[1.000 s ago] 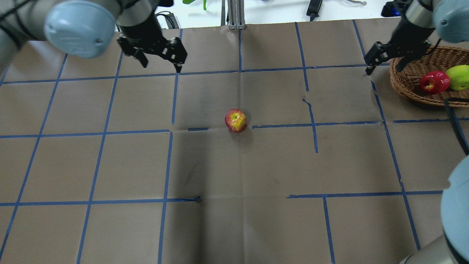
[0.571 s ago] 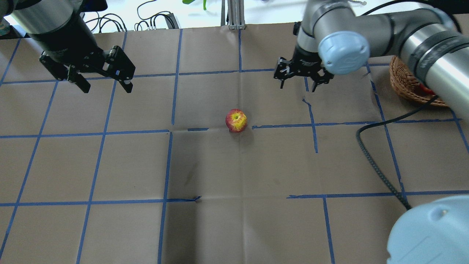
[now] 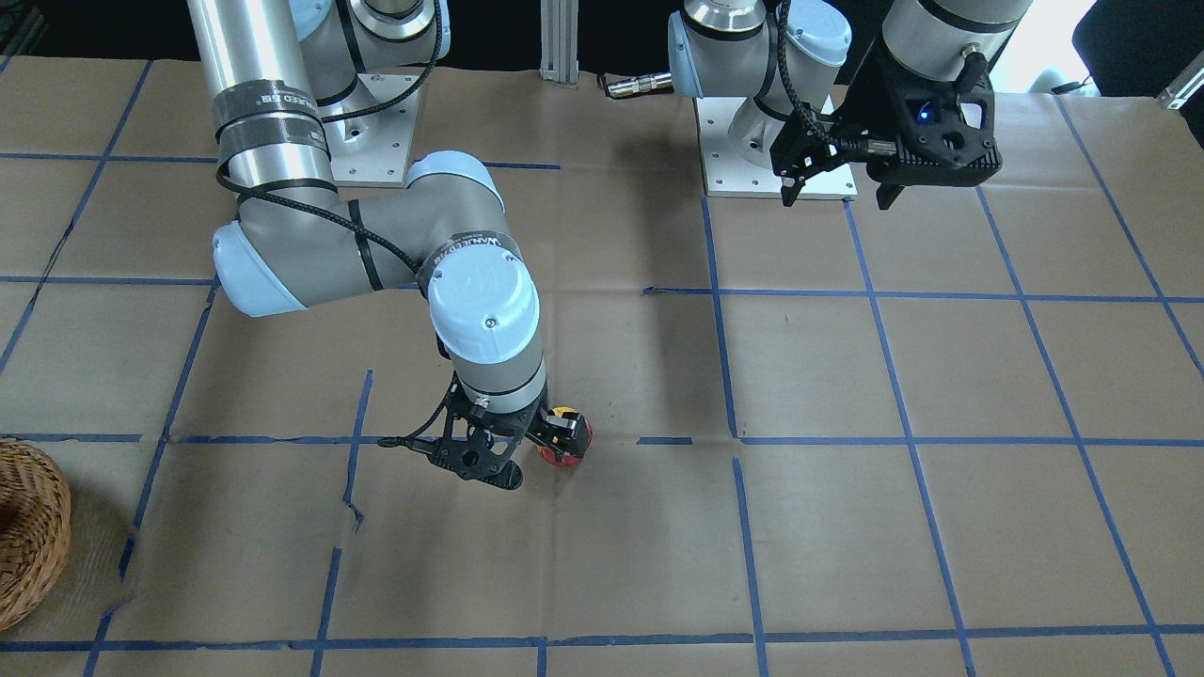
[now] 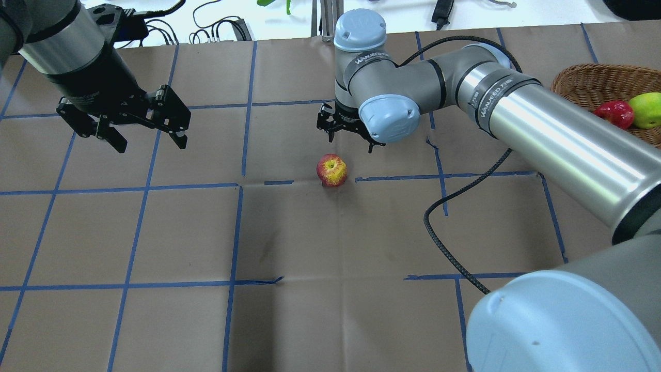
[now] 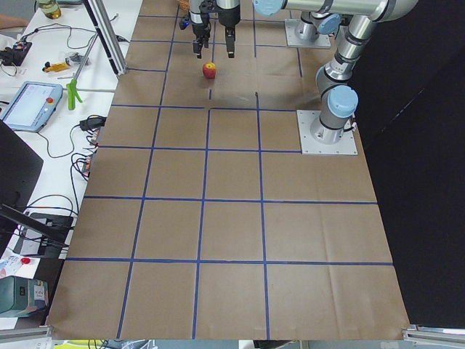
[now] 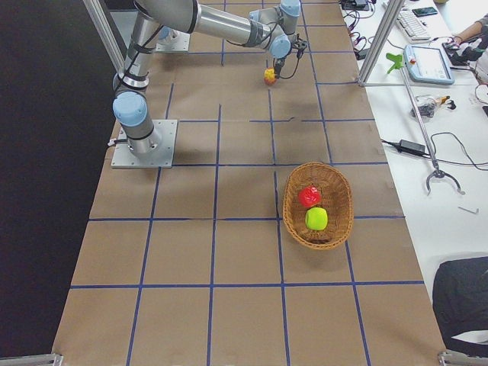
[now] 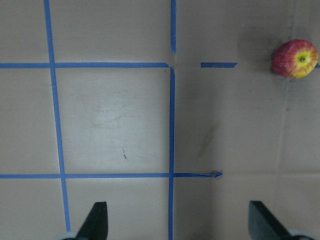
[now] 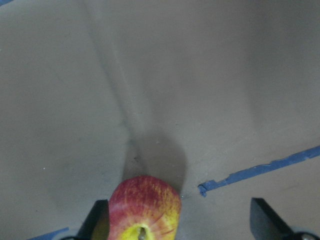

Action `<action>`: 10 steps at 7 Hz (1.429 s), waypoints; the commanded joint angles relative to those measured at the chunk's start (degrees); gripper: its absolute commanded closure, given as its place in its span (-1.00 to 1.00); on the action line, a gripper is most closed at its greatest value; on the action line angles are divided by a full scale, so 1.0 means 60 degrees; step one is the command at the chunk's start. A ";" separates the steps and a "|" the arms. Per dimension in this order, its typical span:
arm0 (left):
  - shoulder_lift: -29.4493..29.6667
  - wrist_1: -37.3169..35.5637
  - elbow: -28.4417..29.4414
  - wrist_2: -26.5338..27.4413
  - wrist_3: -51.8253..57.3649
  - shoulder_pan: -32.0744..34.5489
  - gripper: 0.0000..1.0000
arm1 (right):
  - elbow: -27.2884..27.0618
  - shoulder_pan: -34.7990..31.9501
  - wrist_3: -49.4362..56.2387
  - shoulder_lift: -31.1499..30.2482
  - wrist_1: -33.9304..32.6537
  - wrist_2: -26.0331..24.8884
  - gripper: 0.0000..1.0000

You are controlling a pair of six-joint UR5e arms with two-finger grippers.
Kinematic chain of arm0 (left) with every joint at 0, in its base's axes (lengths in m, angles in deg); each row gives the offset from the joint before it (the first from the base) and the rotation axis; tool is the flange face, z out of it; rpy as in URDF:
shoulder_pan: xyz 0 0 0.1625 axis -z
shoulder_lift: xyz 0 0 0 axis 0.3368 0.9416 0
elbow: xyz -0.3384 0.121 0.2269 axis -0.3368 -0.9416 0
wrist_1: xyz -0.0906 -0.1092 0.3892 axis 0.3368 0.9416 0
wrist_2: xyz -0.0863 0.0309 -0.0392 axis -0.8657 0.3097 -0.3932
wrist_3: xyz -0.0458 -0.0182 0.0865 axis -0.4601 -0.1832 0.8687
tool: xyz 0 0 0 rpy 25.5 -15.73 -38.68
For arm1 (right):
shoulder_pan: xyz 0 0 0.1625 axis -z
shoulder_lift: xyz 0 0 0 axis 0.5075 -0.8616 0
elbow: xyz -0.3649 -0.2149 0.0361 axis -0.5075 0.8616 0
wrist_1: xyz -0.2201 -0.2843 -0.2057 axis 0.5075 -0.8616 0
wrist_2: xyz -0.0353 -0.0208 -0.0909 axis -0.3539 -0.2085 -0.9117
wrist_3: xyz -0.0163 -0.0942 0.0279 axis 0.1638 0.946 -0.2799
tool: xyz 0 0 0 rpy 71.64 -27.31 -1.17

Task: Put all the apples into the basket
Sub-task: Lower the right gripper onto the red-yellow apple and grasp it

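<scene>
The red-and-yellow apple (image 4: 332,170) stands alone on the brown paper at mid-table; it also shows in the left wrist view (image 7: 295,58). My right gripper (image 4: 350,142) is open and hovers just beyond it. In the right wrist view the apple (image 8: 145,210) sits at the bottom edge, between the open fingers and close to the left one. The wicker basket (image 4: 583,77) at the far right holds the red apple (image 4: 614,113) and the green apple (image 4: 646,109). My left gripper (image 4: 151,144) is open and empty, high over the left side.
The right arm's black cable (image 4: 449,206) loops over the table to the right of the apple. The arm bases (image 3: 781,141) are bolted at the robot's side. A bench with a teach pendant (image 5: 33,102) and cables lies beyond the far edge.
My right gripper has swung left from the basket to just beyond the red-and-yellow apple, still open. My left gripper has moved left and a little nearer. The apples have not moved.
</scene>
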 commanded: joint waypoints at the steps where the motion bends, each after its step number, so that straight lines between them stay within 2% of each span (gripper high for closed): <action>1: 0.0086 -0.0048 0.0056 0.0238 -0.0003 -0.0016 -0.97 | -0.0005 -0.0498 -0.0259 0.0379 -0.0340 -0.0140 -0.99; 4: 0.0101 -0.0092 0.0056 0.0135 -0.0003 -0.0016 -0.97 | -0.0093 -0.0588 -0.0244 0.0613 -0.0326 -0.0171 -0.98; 6: 0.0101 -0.0107 0.0056 0.0135 -0.0003 -0.0030 -0.97 | -0.0108 -0.0603 -0.0055 0.0804 -0.0181 -0.0010 -0.87; 7: 0.0101 -0.0107 0.0056 0.0135 0.0012 -0.0031 -0.97 | -0.0093 -0.0589 0.0295 0.0805 -0.0165 -0.0039 -0.34; 8: 0.0101 -0.0107 0.0056 0.0135 0.0012 -0.0031 -0.97 | -0.0078 -0.0530 0.0458 0.0733 -0.0136 -0.0053 0.33; 9: 0.0101 -0.0121 0.0056 0.0135 0.0012 -0.0031 -0.97 | -0.0035 -0.0370 0.0952 0.0456 0.0039 -0.0068 0.64; 10: 0.0101 -0.0194 0.0056 0.0150 0.0012 -0.0031 -0.97 | -0.0034 -0.0108 0.1407 -0.0010 0.0533 -0.0097 0.79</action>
